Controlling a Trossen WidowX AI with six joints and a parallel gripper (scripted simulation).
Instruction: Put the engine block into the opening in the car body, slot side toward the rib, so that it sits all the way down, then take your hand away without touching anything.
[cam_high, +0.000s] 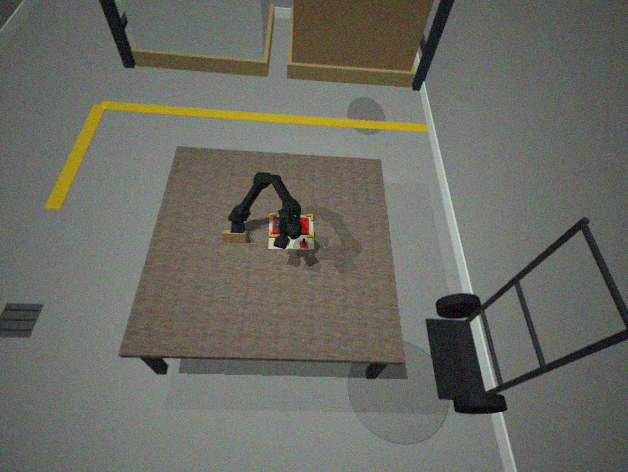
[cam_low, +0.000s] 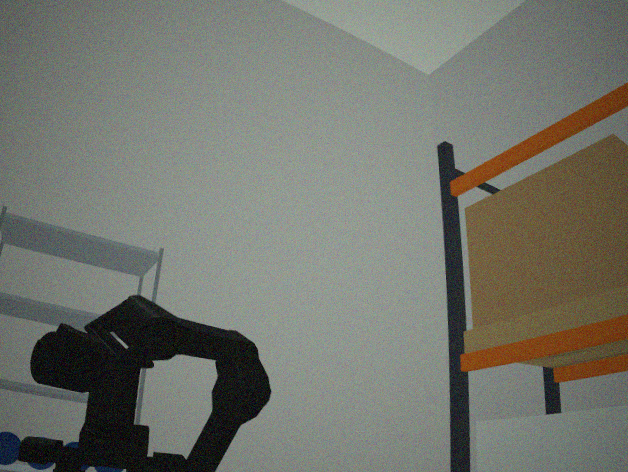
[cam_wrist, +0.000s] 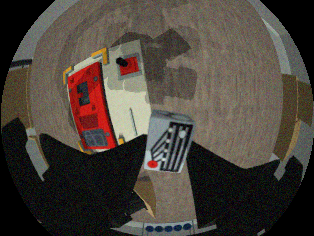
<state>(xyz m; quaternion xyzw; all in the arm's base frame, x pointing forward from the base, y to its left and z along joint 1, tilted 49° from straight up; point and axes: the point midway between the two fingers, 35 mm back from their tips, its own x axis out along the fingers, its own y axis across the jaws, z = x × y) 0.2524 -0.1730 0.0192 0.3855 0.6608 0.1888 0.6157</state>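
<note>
My gripper is shut on the engine block, a silver-grey block with black slots and a red dot, seen in the wrist view. The block appears raised above the table, just beside the cream base's edge. The red car body lies on the cream base, left of the gripper in the wrist view. Its top has dark and grey areas; which is the opening, and where the rib is, I cannot tell. In the top view the arm covers part of the car body, and the block does not show.
Yellow corner pieces stand around the car body. A red square piece with a black knob sits on the cream base. The arm's wooden mount stands left of the base on the brown table.
</note>
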